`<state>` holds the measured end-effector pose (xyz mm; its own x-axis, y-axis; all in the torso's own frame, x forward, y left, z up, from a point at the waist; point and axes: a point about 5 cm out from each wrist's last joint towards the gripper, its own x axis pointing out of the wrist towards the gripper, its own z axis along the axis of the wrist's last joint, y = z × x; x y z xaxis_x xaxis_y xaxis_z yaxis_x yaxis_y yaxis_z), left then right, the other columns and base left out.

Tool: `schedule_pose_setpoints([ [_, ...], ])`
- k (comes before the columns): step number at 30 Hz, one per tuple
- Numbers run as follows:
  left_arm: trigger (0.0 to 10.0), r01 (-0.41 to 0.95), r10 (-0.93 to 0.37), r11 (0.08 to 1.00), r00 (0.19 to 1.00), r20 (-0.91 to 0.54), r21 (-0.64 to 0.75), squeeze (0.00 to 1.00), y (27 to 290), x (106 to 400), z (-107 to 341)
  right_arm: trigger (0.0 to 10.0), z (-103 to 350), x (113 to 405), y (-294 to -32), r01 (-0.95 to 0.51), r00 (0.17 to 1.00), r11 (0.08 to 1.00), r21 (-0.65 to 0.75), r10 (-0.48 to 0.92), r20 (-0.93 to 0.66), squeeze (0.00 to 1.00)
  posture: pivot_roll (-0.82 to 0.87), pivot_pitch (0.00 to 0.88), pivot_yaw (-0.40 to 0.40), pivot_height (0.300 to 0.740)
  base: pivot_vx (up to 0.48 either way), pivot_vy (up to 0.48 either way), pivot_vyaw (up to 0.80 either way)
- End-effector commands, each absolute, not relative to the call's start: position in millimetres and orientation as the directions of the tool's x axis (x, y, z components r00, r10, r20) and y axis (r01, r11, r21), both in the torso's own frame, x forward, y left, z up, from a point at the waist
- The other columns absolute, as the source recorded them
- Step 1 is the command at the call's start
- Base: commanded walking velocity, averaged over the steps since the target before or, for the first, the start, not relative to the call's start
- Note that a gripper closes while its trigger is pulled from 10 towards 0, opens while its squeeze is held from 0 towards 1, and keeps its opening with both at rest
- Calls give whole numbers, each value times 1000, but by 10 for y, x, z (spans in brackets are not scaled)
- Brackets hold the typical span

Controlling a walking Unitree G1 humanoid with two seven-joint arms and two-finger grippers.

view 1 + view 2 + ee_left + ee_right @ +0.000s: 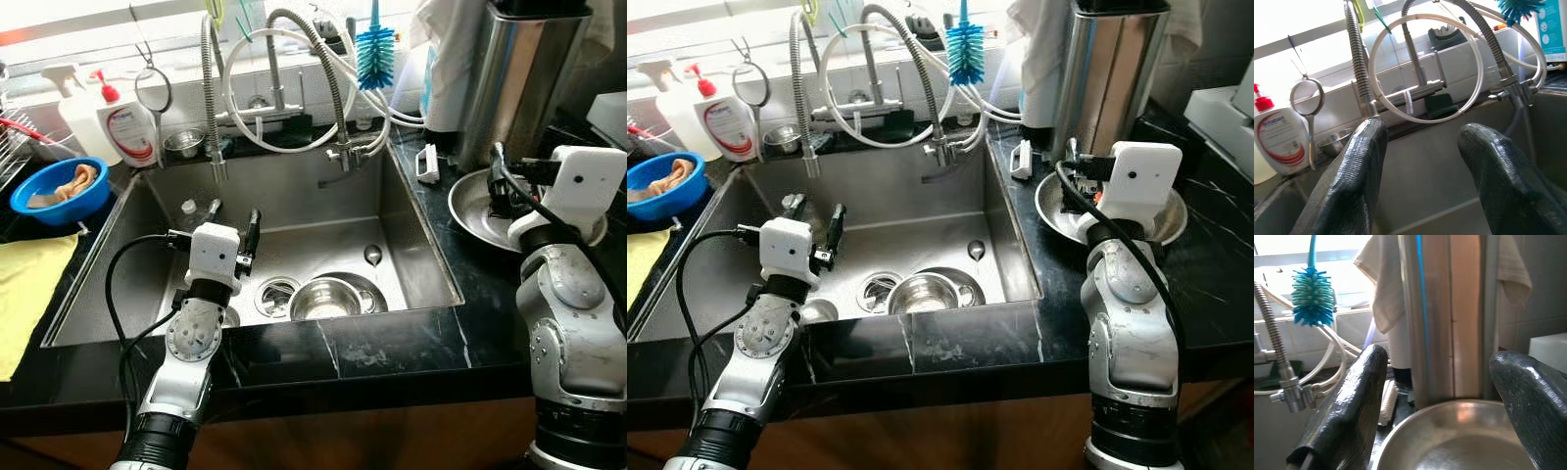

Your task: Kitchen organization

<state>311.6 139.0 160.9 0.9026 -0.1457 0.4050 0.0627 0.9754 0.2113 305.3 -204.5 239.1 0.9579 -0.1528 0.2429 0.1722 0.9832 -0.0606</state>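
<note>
Hovering inside the sink, left hand has its fingers spread wide, holding nothing, touching nothing; the wrist view looks across the basin toward the back wall. Right hand sits over the steel bowl on the black marble table right of the sink, fingers also wide apart, empty; one per side above the bowl's rim, contact with it can't be judged.

Near edge of the sink floor: small steel bowl next to the drain strainer, just beside the left arm. A spoon lies further back on the basin floor. Sink is stainless, set in the dark table.

Left of the sink: yellow cloth on the table, then a blue bowl with something tan in it. Behind it, soap bottle with red pump and a spray bottle. Wire strainer hangs at the back wall, little steel cup below it.

Back rim: coiled spring faucets and white hoses looped around. Blue bottle brush hangs bristles-down to the right of the taps. Small white scrub brush on the table right of the sink. Tall steel canister right behind the big bowl, white towel hanging beside it.
</note>
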Motion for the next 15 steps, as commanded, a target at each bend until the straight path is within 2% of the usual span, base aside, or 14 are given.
schedule_pose_setpoints([
  [1,10000,33,-116,979,900,419,202,0,1467,3118,1646,10000,2404,3074,-1971,141,960,988,-58,-123,251,0,-272,0,124,740,-266,0,0],
  [5,10000,19,-103,979,902,419,201,0,1491,3112,1647,10000,2392,3076,-1973,143,962,988,-61,-124,245,0,-266,0,121,740,-458,0,0],
  [13,10000,-2,-67,987,908,413,163,0,1523,3119,1642,10000,2407,3073,-2000,152,960,986,-62,-132,248,0,-264,0,119,740,0,0,0],
  [15,10000,-6,-61,987,908,414,160,0,1533,3124,1649,10000,2410,3075,-2000,152,960,986,-63,-132,248,0,-262,0,117,740,-427,0,0],
])
